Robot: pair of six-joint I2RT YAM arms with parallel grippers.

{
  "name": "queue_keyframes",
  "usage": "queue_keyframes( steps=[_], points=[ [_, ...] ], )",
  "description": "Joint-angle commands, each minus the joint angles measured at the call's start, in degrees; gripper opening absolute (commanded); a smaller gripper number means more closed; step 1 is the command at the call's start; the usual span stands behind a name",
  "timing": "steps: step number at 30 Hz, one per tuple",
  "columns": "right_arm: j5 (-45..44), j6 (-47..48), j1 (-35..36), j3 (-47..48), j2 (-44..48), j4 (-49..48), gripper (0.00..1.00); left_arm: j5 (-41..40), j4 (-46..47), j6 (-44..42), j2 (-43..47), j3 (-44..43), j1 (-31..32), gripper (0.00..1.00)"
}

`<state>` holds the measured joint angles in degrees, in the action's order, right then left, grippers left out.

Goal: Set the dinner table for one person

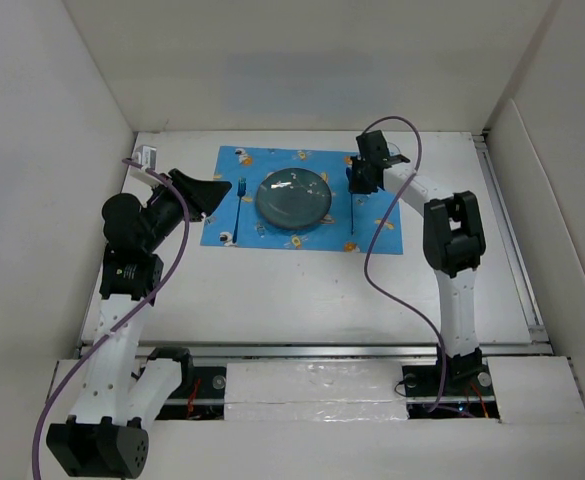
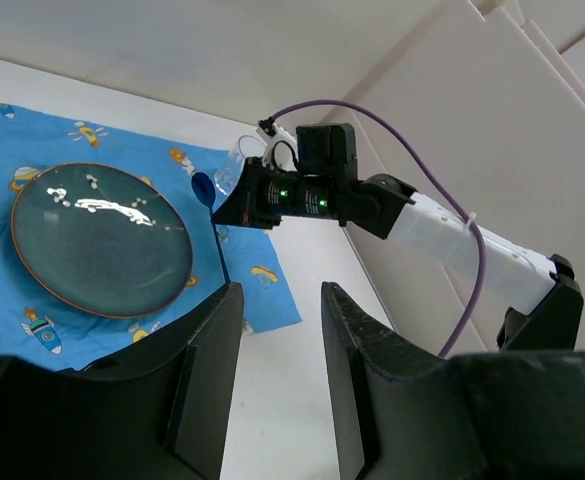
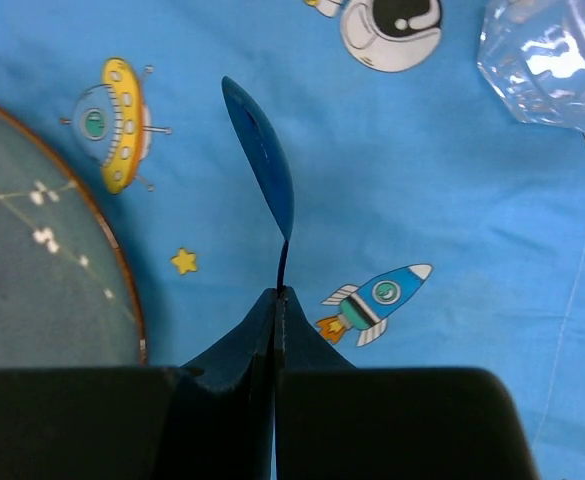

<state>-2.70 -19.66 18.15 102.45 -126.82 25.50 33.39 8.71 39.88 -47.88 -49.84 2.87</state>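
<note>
On the white dinner table lies a blue space-print placemat with a dark teal plate at its middle. A blue fork lies left of the plate. To the plate's right is a blue spoon, and my right gripper is shut on its thin handle just behind the bowl. I cannot tell whether the spoon rests on the mat or hangs just above it. My left gripper is open and holds nothing, off the mat's left edge near the fork.
A clear glass stands at the mat's far right corner, close beside the right gripper. White walls border the table at the left, back and right. A metal rail runs along the near edge.
</note>
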Motion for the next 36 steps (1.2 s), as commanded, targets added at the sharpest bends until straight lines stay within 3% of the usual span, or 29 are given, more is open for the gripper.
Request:
queue_keyframes(
  steps=[1,5,12,14,15,18,28,31,33,36],
  points=[
    [1.1,0.6,-0.9,1.7,-0.2,-0.7,0.00,-0.1,2.0,-0.6,0.0,-0.2,-0.1,0.34],
    [2.3,1.1,-2.1,2.2,-2.2,0.7,0.00,0.2,2.8,-0.2,0.4,0.5,-0.1,0.34],
    [10.3,0.4,-4.3,-3.9,-0.7,-6.1,0.00,-0.2,2.7,-0.3,0.5,0.5,-0.1,0.34],
    [9.3,0.1,-4.4,-3.9,-0.8,-5.5,0.09,-0.3,2.4,-0.5,-0.1,0.4,-0.1,0.34],
    [7.9,0.1,-4.4,-4.0,-0.2,-4.8,0.20,0.3,3.0,-0.1,0.3,0.7,-0.1,0.34],
    [6.4,0.0,-4.4,-5.8,1.2,-5.5,0.25,0.1,3.0,-0.2,0.2,0.5,-0.1,0.34],
    [-5.6,0.9,-0.4,-14.9,17.6,-7.9,0.26,0.3,2.9,-0.4,-0.4,1.0,-0.1,0.35],
    [-8.1,2.2,2.2,-19.7,27.0,-11.2,0.20,-1.5,1.4,-1.5,-0.7,0.5,-0.1,0.37],
    [-10.6,3.5,4.0,-24.0,35.6,-12.2,0.00,-2.4,-0.1,-2.4,-1.7,-0.4,-0.1,0.37],
    [-13.6,6.3,9.0,-29.9,45.8,-14.9,0.00,-2.2,0.0,-3.1,-2.0,-0.4,-0.1,0.49]
  ],
)
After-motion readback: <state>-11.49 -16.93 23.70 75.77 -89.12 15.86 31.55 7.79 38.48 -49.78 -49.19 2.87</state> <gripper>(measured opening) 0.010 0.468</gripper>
